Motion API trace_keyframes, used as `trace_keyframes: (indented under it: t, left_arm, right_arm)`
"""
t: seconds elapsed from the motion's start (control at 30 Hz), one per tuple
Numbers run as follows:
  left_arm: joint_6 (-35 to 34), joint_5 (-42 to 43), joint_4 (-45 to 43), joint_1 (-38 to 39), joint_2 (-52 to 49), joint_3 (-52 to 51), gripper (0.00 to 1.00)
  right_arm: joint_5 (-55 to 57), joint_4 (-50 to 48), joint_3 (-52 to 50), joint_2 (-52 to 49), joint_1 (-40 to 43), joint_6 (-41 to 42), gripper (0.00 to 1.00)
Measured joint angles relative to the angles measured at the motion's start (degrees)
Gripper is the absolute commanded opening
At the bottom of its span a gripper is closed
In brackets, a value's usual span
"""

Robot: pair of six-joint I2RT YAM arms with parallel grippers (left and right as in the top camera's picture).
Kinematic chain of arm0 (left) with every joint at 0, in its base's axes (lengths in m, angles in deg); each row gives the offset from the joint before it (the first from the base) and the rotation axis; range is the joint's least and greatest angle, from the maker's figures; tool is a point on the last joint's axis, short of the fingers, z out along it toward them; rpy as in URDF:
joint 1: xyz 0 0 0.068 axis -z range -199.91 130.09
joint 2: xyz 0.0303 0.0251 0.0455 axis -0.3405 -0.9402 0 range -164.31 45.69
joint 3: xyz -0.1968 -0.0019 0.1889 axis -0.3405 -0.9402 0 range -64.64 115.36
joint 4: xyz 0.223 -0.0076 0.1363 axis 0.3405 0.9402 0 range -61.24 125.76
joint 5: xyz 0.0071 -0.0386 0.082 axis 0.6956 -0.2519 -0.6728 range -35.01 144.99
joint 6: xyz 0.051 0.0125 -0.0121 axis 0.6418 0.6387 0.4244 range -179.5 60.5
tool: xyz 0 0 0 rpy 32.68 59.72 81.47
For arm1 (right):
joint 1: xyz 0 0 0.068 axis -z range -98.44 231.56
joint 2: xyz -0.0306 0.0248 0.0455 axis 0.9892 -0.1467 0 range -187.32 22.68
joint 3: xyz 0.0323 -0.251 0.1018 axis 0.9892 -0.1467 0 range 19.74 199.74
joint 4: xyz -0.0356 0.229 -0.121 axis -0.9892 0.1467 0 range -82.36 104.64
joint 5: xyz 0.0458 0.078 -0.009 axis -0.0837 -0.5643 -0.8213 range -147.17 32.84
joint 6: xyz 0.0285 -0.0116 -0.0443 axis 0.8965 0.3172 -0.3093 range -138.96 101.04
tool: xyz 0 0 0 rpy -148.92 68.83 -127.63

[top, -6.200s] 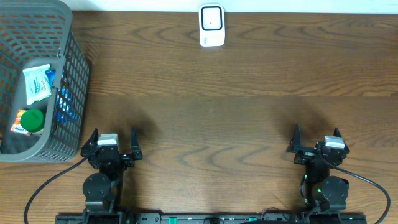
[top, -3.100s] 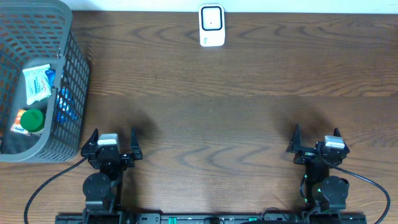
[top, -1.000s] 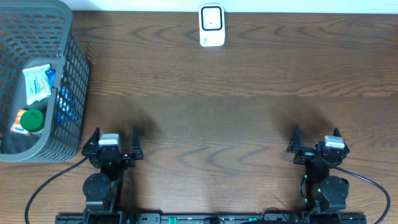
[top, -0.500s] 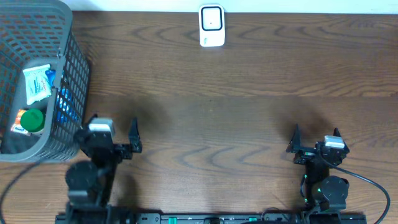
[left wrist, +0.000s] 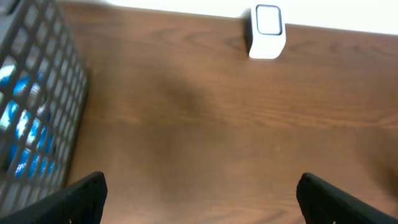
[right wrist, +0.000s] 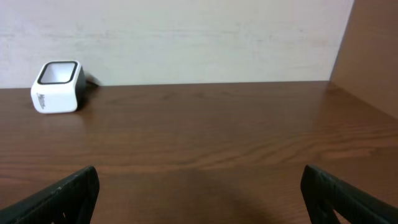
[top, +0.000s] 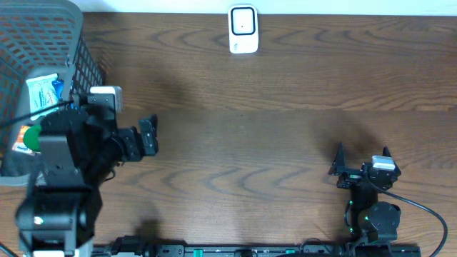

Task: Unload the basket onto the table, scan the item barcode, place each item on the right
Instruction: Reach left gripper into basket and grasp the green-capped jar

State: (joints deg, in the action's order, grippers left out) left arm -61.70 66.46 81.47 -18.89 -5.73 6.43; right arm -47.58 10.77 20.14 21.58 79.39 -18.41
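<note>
Overhead: left fingers (top: 148, 135) spread apart, empty, basket (top: 89, 64) with the white packet (top: 41, 96) just to their left. Right fingers (top: 340, 160) apart too, parked. Reach step I'd say; next dip in, grab, head for scanner (top: 243, 29).

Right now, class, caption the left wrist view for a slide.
Open fingers frame the wooden table: grey basket left, white barcode scanner at far edge.

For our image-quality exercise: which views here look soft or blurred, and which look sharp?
Left wrist view: soft throughout, basket and scanner edges smeared. Right wrist view: sharp, scanner crisp. Overhead view: sharp table grain, even light, no glare.
</note>
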Motion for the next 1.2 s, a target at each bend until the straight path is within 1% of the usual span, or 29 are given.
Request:
trace_keyframes:
  t: [0.07,0.17,0.23,0.27,0.33,0.43,0.5,0.57,0.63,0.7,0.9,1.2]
  left_arm:
    - [-1.5,-1.7,5.1,-1.4,-3.3,6.5,0.98]
    - [-3.7,-3.9,11.9,-5.8,-8.7,18.0,0.98]
    - [-5.2,-4.9,17.8,-11.0,-13.4,27.4,0.98]
    - [-5.7,-5.0,19.1,-12.7,-14.8,30.0,0.98]
    - [-8.2,-5.8,23.5,-19.3,-19.8,38.4,0.98]
    - [-11.5,-6.1,27.0,-27.7,-25.4,45.2,0.98]
    - [-13.8,-6.3,28.5,-33.3,-28.9,46.9,0.98]
    - [-15.3,-6.5,29.9,-37.2,-32.4,47.0,0.98]
    - [-16.1,-6.6,30.5,-39.4,-35.2,47.0,0.98]
    - [-17.1,-6.7,30.6,-41.9,-40.2,47.0,0.98]
    - [-17.6,-6.9,29.1,-44.6,-50.6,46.9,0.98]
    - [-17.5,-7.6,28.6,-44.6,-60.9,45.8,0.98]
  right_arm:
    - [0.0,0.0,0.0,0.0,0.0,0.0,0.99]
    - [0.0,0.0,0.0,0.0,0.0,0.0,0.99]
    - [0.0,0.0,0.0,0.0,0.0,0.0,0.99]
    - [0.0,0.0,0.0,0.0,0.0,0.0,0.99]
    - [0.0,0.0,0.0,0.0,0.0,0.0,0.99]
    - [-0.1,0.0,0.0,0.0,0.0,0.0,0.99]
    - [-0.1,0.0,0.0,0.0,0.0,0.0,0.99]
    - [-0.1,0.0,0.0,0.0,0.0,0.0,0.99]
    - [-0.2,0.0,0.0,0.0,0.0,0.0,0.99]
    - [-0.1,0.0,0.0,0.0,0.0,0.0,0.99]
    - [-0.2,0.0,0.0,0.0,0.0,0.0,0.99]
    - [-0.2,0.0,0.0,0.0,0.0,0.0,0.99]
